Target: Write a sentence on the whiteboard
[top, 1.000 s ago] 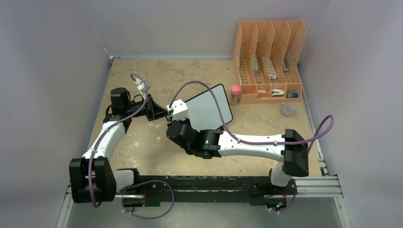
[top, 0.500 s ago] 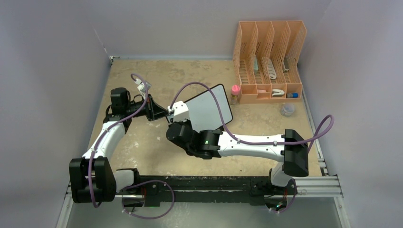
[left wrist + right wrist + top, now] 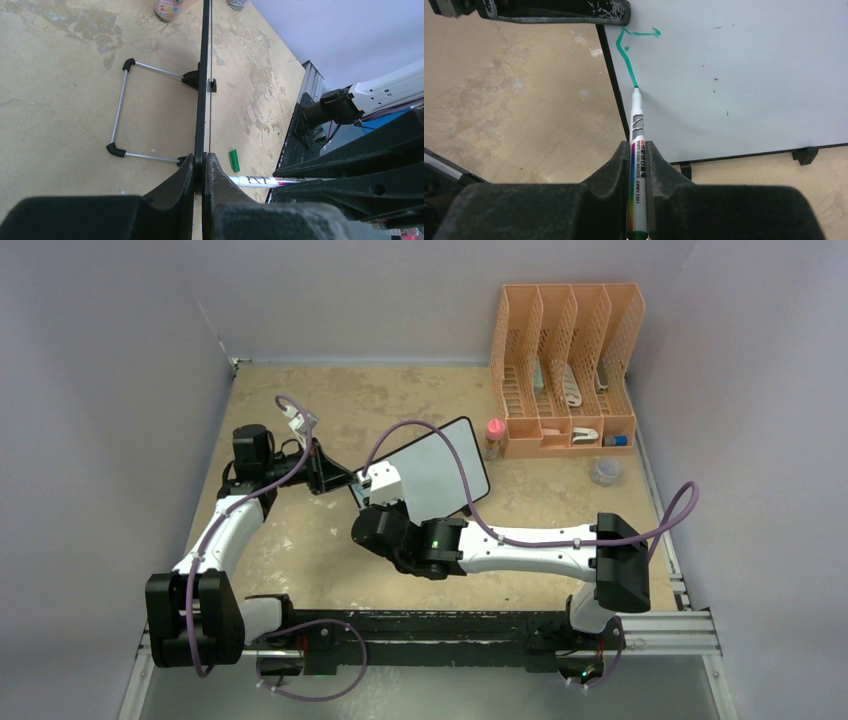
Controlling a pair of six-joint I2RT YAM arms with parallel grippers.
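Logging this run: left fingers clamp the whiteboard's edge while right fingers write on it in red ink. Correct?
Not red: the right wrist view shows a green stroke. Left fingers clamp the whiteboard by its edge while right fingers write with the marker.

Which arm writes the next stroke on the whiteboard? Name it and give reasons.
Right. The right gripper is shut on the marker, whose tip touches the whiteboard at the end of the green stroke. The left gripper is clamped on the board's edge, steadying it.
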